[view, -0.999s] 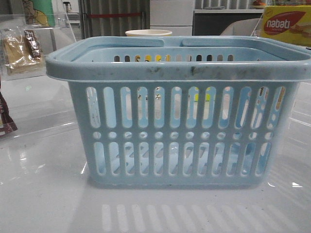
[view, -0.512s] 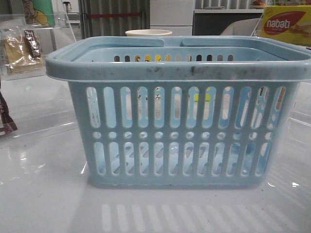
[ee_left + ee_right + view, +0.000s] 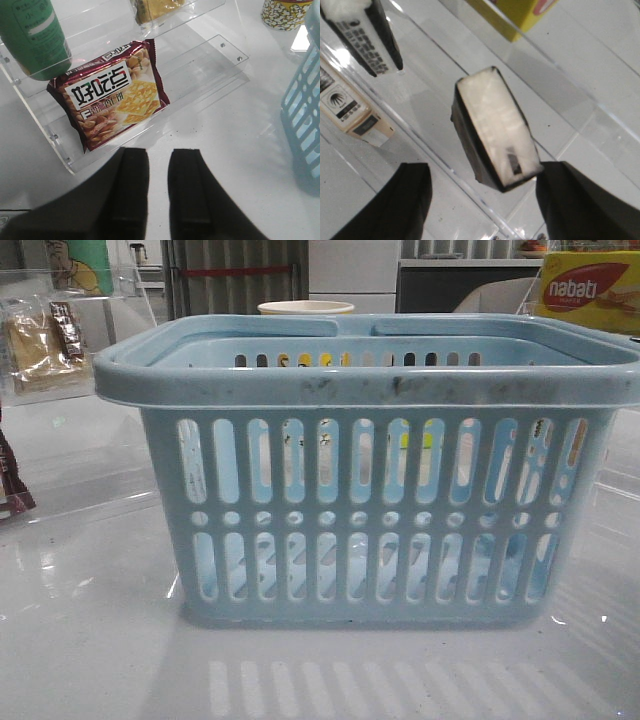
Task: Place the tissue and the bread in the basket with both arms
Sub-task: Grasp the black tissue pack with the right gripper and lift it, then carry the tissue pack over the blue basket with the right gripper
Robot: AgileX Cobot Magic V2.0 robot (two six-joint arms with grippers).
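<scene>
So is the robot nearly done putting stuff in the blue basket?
Not yet. The bread sits on the clear shelf, untouched. The right gripper has open jaws around the tissue pack. The left gripper is empty. Nothing clearly shows inside the basket.

Left gripper point(image 3: 158, 192) showing as two black fingers point(image 3: 134, 190) — matte, flat-faced, squared at tips, widening toward dark blurred base. Each finger carrying slightly raised pad strip along its length. Right gripper point(image 3: 482, 200) appearing as two black fingers point(image 3: 405, 200) with blunt, rounded edges — same dull, unmarked finish. No cables, screws or lettering showing on either. Front view showing nothing of arms.
</scene>
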